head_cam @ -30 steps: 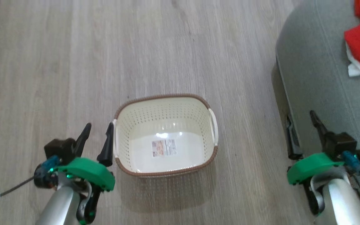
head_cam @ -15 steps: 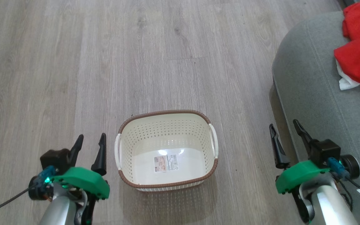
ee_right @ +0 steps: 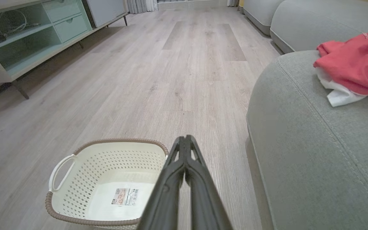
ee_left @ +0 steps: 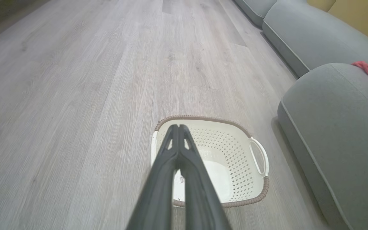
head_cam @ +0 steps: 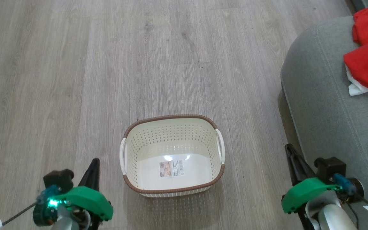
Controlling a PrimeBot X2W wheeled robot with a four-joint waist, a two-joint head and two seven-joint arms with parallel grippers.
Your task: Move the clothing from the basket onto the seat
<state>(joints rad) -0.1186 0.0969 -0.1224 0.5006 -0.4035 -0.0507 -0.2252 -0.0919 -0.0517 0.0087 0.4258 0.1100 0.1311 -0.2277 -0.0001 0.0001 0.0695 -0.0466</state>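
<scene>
1. Down at the lower left, the left gripper (head_cam: 94, 163) hangs over the wooden floor (head_cam: 107, 64), just beside the basket's left handle. In the left wrist view its two dark fingers (ee_left: 171, 159) are pressed tight together.
2. The basket (head_cam: 171, 117) stands upright on the floor between the two arms. Its pale bottom is bare, with the paper label (head_cam: 171, 168) plain to see.
3. To the right of the basket, the right gripper (head_cam: 288, 149) hovers near the front edge of the seat. The right wrist view shows its fingers (ee_right: 200, 191) closed against each other.
4. The seat (head_cam: 324, 111) takes up the right side, grey and rounded, with a seam running along it.
5. The clothing (head_cam: 367, 60) lies on top of the seat at the far right, well apart from the basket. It is a rumpled red heap, and a white cloth part (head_cam: 355, 88) pokes out beneath its near edge.
</scene>
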